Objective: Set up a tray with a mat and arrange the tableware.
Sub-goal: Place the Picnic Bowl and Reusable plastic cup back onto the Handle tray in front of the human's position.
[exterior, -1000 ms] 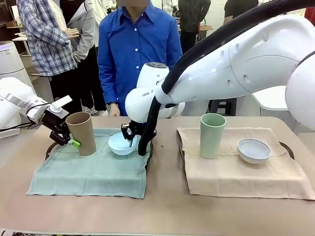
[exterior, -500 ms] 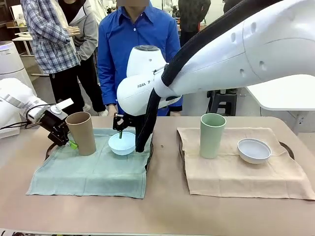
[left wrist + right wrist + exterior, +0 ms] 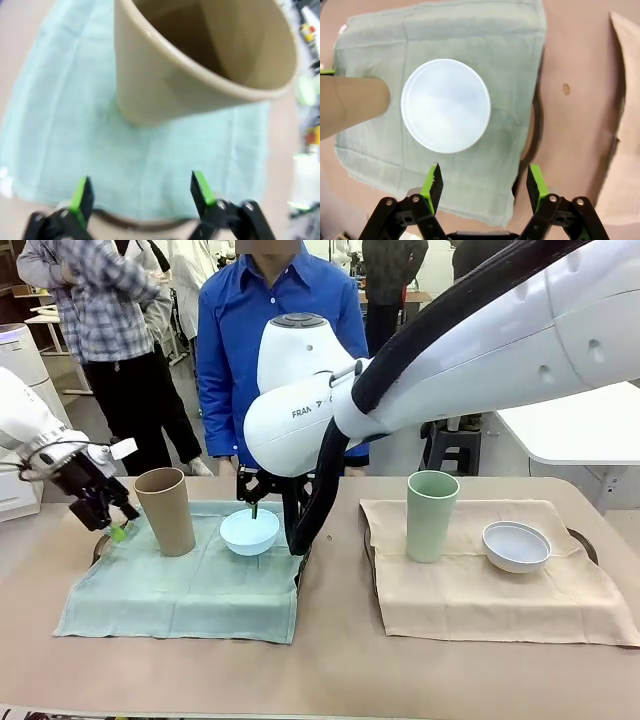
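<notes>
A tan cup [image 3: 165,510] stands upright on the green mat [image 3: 190,585], and a light blue bowl [image 3: 249,531] sits flat to its right. My left gripper [image 3: 116,524] hangs open just left of the tan cup, apart from it. In the left wrist view the tan cup [image 3: 200,60] stands beyond the open left gripper [image 3: 141,192]. My right gripper [image 3: 254,502] hovers open just above the bowl. From the right wrist, the bowl [image 3: 445,105] lies past the open right gripper [image 3: 485,185]. A pale green cup [image 3: 432,515] and a white bowl [image 3: 516,545] rest on the tan mat [image 3: 480,590].
Dark tray rims show under both mats, at the left [image 3: 100,545] and far right [image 3: 582,538]. A person in a blue shirt [image 3: 280,330] stands at the far side behind the green mat. The brown table [image 3: 340,660] is bare between and in front of the mats.
My right gripper let go of the light blue bowl's rim, opened and rose; the bowl now sits flat. My left gripper drew back to the left, away from the tan cup.
</notes>
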`<state>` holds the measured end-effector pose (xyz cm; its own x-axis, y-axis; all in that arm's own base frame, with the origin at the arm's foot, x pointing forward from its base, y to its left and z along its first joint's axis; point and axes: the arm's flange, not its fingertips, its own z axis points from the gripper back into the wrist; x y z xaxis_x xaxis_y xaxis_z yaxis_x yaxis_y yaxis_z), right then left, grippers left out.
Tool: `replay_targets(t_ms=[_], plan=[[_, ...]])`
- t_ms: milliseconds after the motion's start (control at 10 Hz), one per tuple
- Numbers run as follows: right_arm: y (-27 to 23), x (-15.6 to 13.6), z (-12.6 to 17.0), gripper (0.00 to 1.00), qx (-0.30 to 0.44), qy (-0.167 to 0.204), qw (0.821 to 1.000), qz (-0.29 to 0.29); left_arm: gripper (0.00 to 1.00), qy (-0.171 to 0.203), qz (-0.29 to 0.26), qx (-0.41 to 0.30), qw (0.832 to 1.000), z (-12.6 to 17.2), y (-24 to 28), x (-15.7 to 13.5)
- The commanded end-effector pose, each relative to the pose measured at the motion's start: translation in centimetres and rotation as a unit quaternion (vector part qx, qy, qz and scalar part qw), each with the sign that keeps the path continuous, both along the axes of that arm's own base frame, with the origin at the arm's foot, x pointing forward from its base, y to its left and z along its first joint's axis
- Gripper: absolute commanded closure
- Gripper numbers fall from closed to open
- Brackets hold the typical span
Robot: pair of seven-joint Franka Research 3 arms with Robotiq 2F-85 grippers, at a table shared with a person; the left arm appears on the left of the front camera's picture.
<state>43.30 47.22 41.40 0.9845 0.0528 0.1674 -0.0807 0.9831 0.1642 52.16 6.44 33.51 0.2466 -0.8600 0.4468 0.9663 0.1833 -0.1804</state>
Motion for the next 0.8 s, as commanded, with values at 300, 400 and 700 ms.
replay_targets(t_ms=[300,400,700], plan=[[-4.6,-3.1,4.1,0.13,-0.049,0.014,0.995,-0.088,0.00,0.075,0.115,0.180,0.974,9.4,-1.9,-4.6],[-5.5,-4.3,5.7,0.13,-0.068,0.010,0.993,-0.098,0.00,0.073,0.142,0.217,0.963,11.5,-2.2,-5.7],[-7.4,-7.1,10.7,0.13,-0.079,0.001,0.993,-0.088,0.00,0.044,0.245,0.321,0.914,16.0,-4.0,-6.2]])
